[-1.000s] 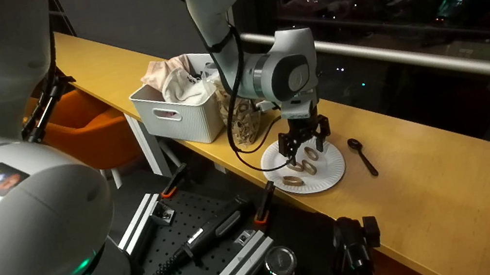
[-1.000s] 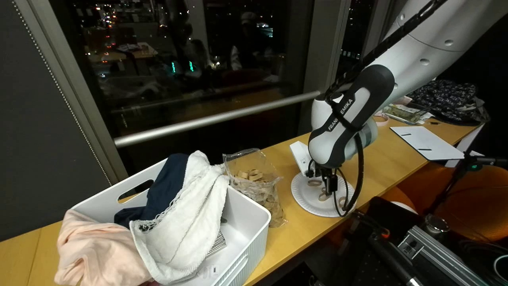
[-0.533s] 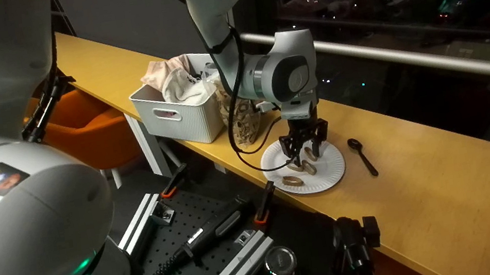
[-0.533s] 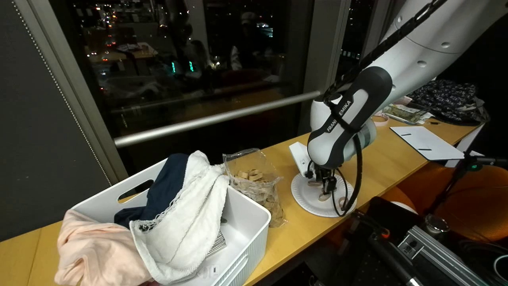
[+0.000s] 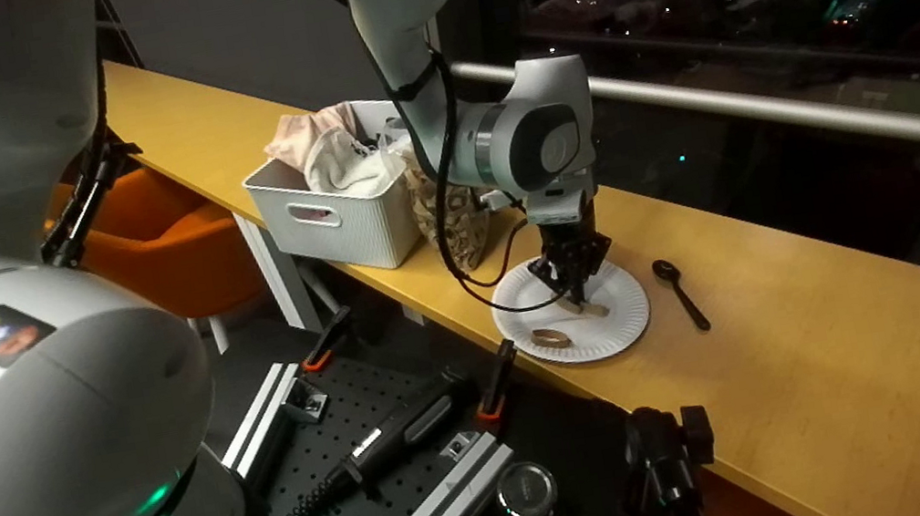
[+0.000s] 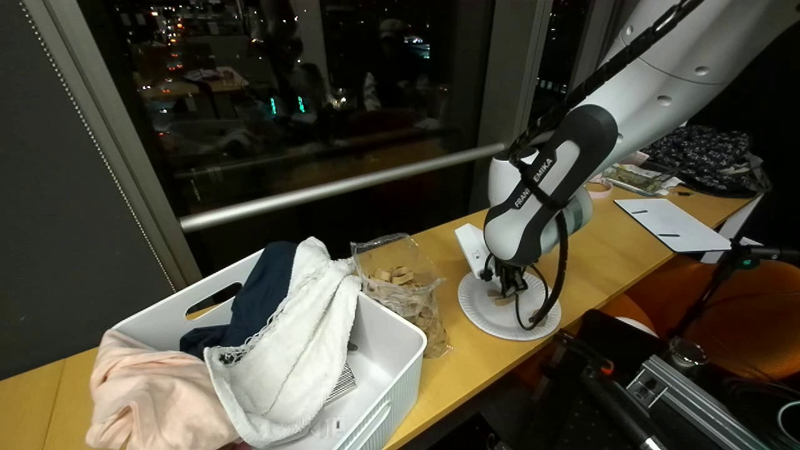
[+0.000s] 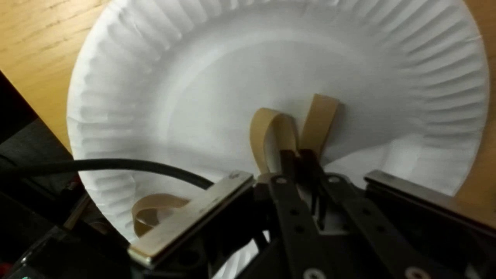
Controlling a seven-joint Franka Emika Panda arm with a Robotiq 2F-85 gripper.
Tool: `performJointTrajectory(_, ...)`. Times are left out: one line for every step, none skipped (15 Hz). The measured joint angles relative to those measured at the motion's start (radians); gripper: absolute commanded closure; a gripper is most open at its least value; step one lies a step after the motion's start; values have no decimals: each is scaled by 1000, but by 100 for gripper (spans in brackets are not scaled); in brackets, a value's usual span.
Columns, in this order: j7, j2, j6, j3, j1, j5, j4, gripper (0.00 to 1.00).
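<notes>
My gripper (image 7: 297, 155) points down over a white paper plate (image 7: 112, 116), its fingertips drawn together low at the surface. Pinched at the tips are tan rubber bands: a curled loop (image 7: 260, 130) on one side and a flat strip (image 7: 319, 120) on the other. How many bands sit between the fingers is hidden. Apart from these, another tan band (image 7: 162, 200) lies near the rim, also seen in an exterior view as a single band (image 5: 550, 345). Both exterior views show the plate (image 5: 637, 317) on the wooden table beneath the gripper (image 6: 511, 294).
A clear bag of bands (image 6: 406, 306) stands close beside the plate, next to a white basket (image 5: 354, 230) of cloths. A black spoon (image 5: 681, 297) lies on the plate's far side. A black cable (image 7: 143, 164) loops beside the gripper. Clamps (image 5: 496, 381) line the table's near edge.
The gripper has come down slightly and its fingers have moved from wide apart to together. Bands that lay spread under it are now bunched at the fingertips; the lone band stays put.
</notes>
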Motion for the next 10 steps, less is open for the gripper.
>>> performJointTrajectory(0, 0, 0, 0, 0, 0, 0, 100)
performJointTrajectory(0, 0, 0, 0, 0, 0, 0, 99)
performJointTrajectory(0, 0, 0, 0, 0, 0, 0, 99)
performJointTrajectory(0, -1, 0, 0, 0, 0, 0, 99)
performJointTrajectory(0, -3, 0, 0, 0, 0, 0, 99)
performJointTrajectory(0, -7, 0, 0, 0, 0, 0, 99)
performJointTrajectory(0, -15, 0, 0, 1, 0, -2, 99)
performJointTrajectory(0, -27, 0, 0, 2, 0, -7, 99)
performJointTrajectory(0, -45, 0, 0, 3, 0, -16, 99)
performJointTrajectory(0, -67, 0, -2, 6, -3, -27, 99)
